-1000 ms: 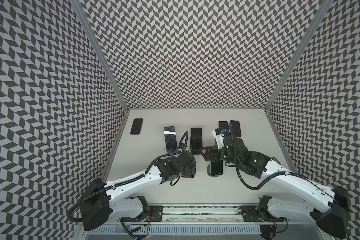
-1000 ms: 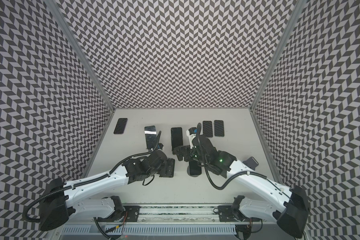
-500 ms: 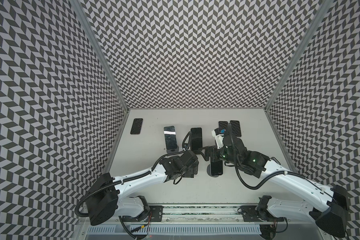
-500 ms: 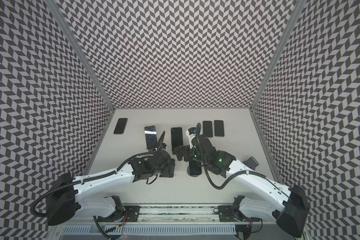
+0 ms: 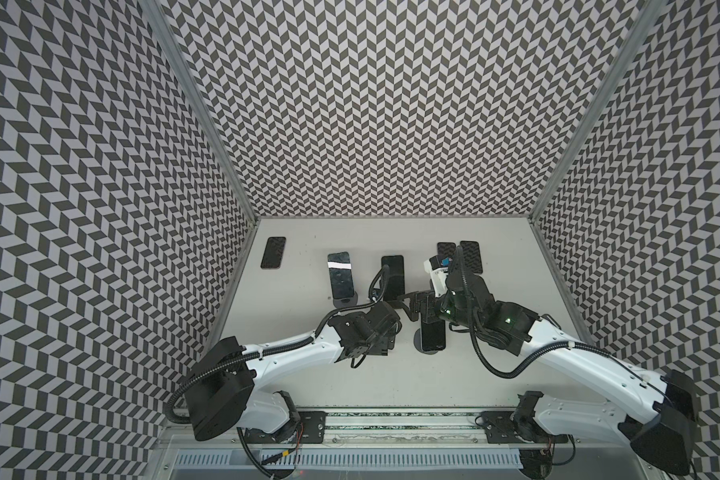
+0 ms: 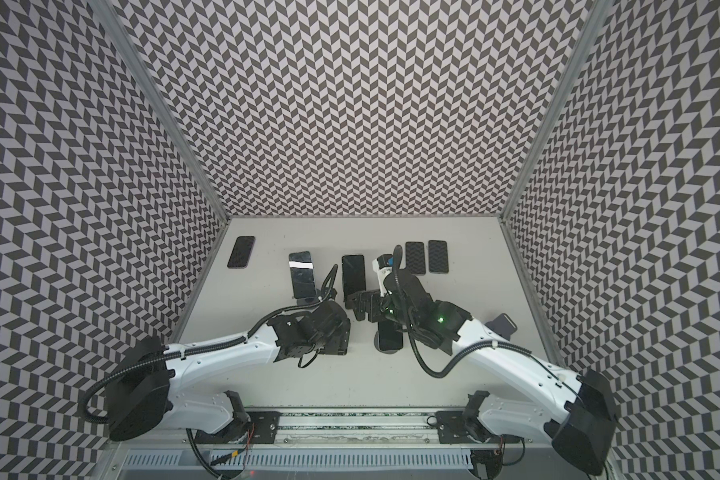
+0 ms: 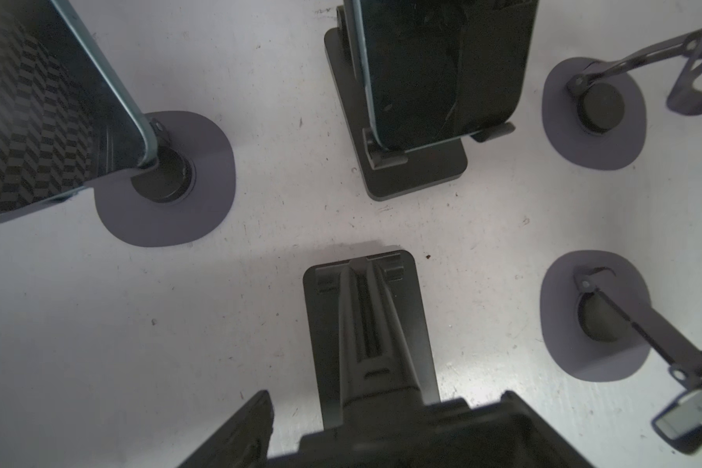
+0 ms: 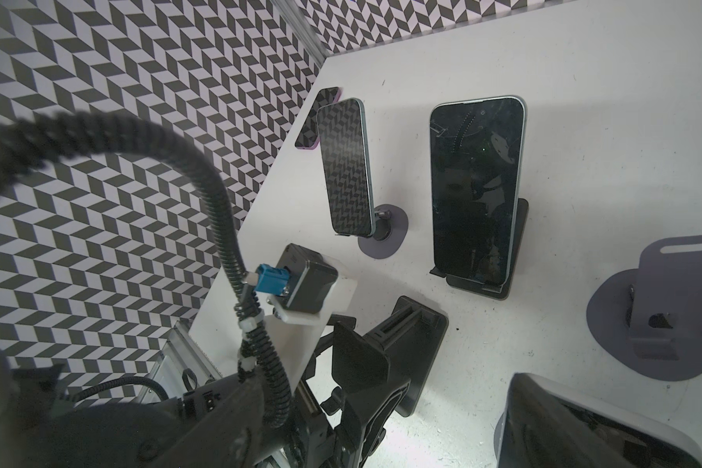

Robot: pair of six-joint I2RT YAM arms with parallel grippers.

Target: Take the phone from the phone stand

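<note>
A black phone (image 5: 433, 338) (image 6: 390, 336) leans on a round-based phone stand (image 5: 427, 350) near the middle of the table; its pale-rimmed top shows in the right wrist view (image 8: 584, 429). My right gripper (image 5: 412, 313) (image 6: 360, 309) hovers open just beyond the phone's top edge, holding nothing. My left gripper (image 7: 388, 399) is to the left of the phone and straddles an empty black stand (image 7: 365, 324) (image 8: 418, 348) with a rectangular base. A gap shows between its left finger (image 7: 252, 421) and that stand.
Behind stand a reflective phone (image 5: 341, 276) on a round base and a dark phone (image 5: 393, 276) on a rectangular stand. Three phones lie flat at the back (image 5: 274, 252) (image 5: 470, 255) (image 6: 415, 257). An empty round-based stand (image 8: 665, 308) is beside the right gripper.
The left arm has stretched forward and its jaws have narrowed round the empty black stand. The right arm has hardly moved.
</note>
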